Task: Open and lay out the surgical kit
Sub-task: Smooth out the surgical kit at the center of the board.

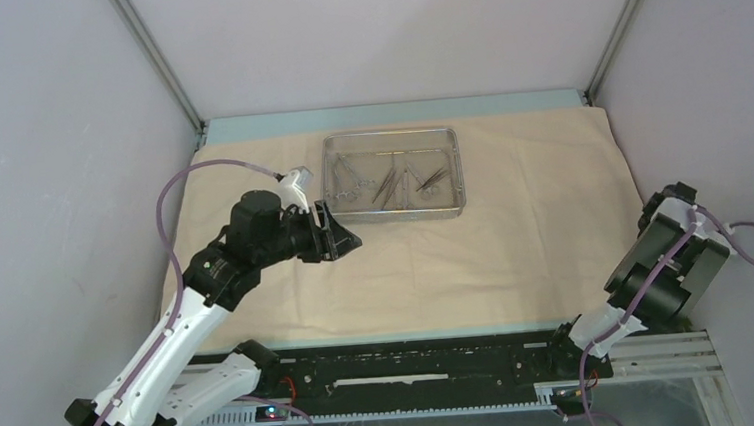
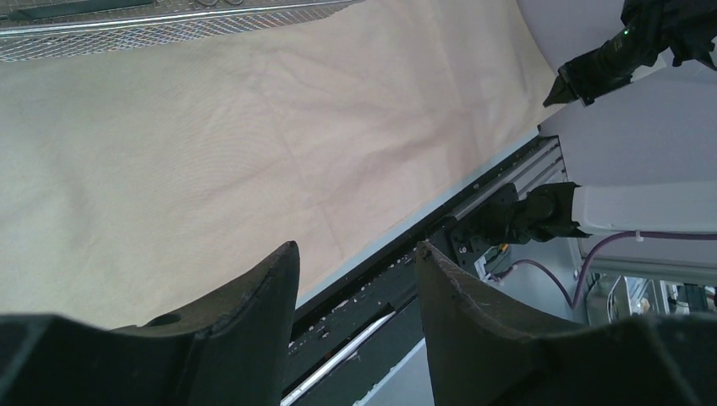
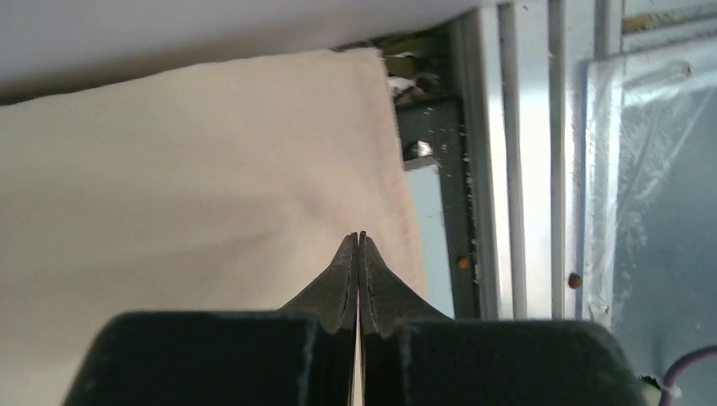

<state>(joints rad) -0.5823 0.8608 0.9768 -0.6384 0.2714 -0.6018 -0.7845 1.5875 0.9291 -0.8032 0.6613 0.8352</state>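
Observation:
The beige cloth wrap (image 1: pixel 476 246) lies spread flat over the table. On its far middle stands the steel mesh tray (image 1: pixel 459 172) with the steel instruments (image 1: pixel 396 184) lying inside it. My left gripper (image 1: pixel 347 241) hovers over the cloth just left of and in front of the tray, open, with nothing between its fingers. In the left wrist view the tray's wall (image 2: pixel 169 30) crosses the top left and the cloth (image 2: pixel 211 152) fills the middle. My right gripper (image 3: pixel 358 237) is shut and empty above the cloth's near right corner (image 3: pixel 372 101), folded back at the table's right side.
A black rail with cables (image 1: pixel 414 371) runs along the near edge between the arm bases. Grey walls close in the left, right and back. Metal framing and a clear panel (image 3: pixel 643 211) lie in front of the cloth's near edge.

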